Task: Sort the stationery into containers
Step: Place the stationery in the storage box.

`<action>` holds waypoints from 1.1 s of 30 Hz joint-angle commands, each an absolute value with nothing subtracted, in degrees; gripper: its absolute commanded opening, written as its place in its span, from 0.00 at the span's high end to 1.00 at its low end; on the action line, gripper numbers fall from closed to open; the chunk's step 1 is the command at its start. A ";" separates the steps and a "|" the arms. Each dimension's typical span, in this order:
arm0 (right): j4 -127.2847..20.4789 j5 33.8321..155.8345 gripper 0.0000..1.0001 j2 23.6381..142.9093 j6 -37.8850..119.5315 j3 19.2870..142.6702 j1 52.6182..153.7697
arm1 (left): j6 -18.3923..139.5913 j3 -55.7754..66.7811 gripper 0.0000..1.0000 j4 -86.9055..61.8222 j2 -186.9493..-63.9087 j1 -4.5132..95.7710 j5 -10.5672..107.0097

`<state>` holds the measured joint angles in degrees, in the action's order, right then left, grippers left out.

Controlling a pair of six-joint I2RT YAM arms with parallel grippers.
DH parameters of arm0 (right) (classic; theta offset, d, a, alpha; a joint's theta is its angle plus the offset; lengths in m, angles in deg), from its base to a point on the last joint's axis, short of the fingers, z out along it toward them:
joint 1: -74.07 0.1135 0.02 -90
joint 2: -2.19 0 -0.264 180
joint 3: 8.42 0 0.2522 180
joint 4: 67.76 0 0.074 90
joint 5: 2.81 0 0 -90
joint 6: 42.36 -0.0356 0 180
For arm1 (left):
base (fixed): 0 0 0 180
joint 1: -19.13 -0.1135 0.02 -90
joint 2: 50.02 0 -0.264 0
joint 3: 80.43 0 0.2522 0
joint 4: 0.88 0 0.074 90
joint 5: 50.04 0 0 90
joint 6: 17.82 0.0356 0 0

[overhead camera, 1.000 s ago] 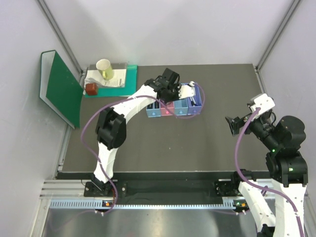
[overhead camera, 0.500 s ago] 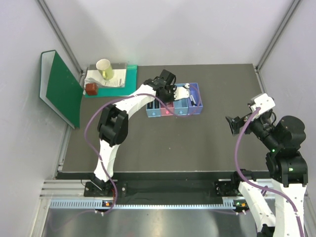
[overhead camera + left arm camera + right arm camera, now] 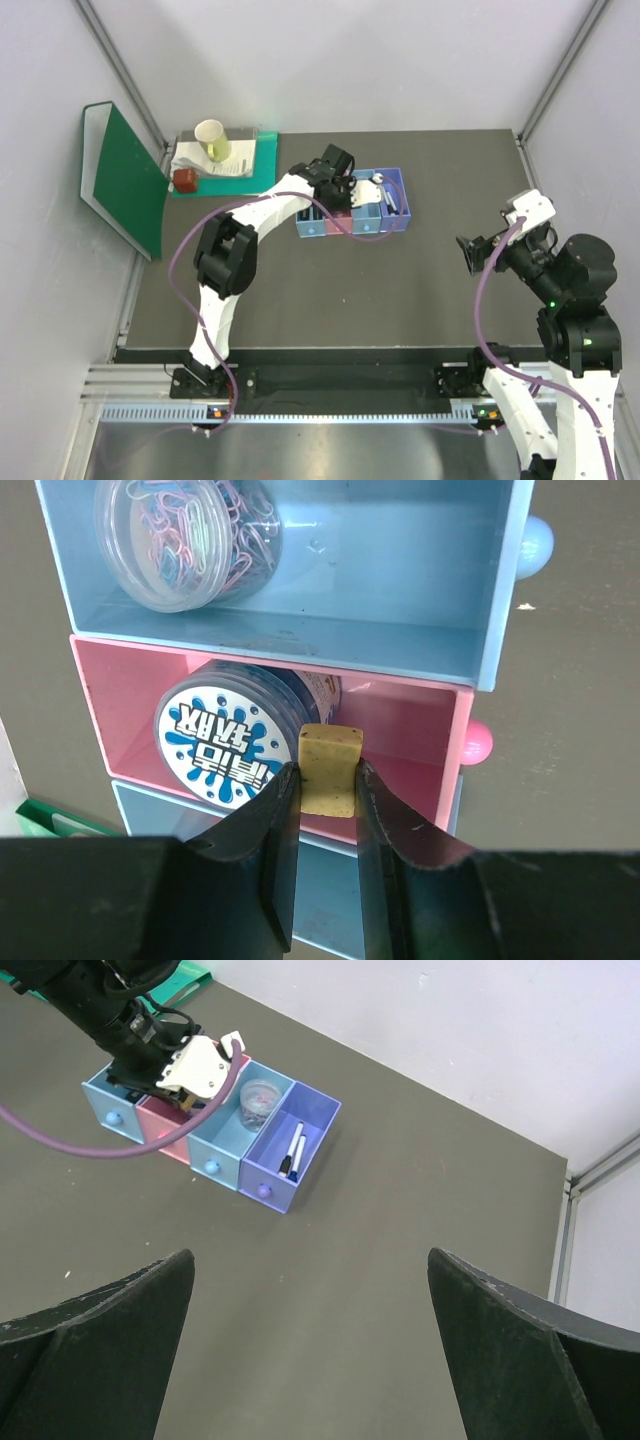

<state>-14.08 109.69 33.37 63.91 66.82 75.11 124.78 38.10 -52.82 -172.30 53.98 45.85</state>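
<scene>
My left gripper is shut on the tiny tan block and holds it just above the pink bin. The round blue-patterned tin lies in that bin. The clear round tub sits in the blue bin. Two slim white pens lie in the purple bin. The row of bins stands at the far middle of the table, with my left gripper over it. The highlighters are hidden. My right gripper is open and empty, high above bare table at the right.
A green folder leans at the far left. Beside it a mug and a red-brown block rest on papers. The left arm's purple cable hangs by the bins. Walls enclose the dark table.
My left gripper has shifted slightly left and down over the pink bin, still holding the tan block. The right arm has not moved.
</scene>
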 commanded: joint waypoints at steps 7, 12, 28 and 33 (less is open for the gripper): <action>-15.85 109.87 0.00 32.87 62.76 66.60 74.51 | 123.33 34.67 0.87 -52.17 -167.09 54.02 49.72; -16.03 109.87 0.00 32.87 62.76 66.34 74.51 | 122.98 33.36 0.88 -50.77 -166.39 54.11 49.63; -16.20 109.96 0.00 32.34 62.58 65.55 74.51 | 122.37 34.06 0.57 -49.19 -167.36 54.64 47.96; -16.12 109.96 0.00 32.43 62.67 65.90 74.42 | 122.10 34.49 0.46 -48.84 -166.92 54.64 47.87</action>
<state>-14.54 109.72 32.80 63.45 65.70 75.11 123.12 33.36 -49.58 -170.05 54.33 47.07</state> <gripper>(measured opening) 0.996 0.488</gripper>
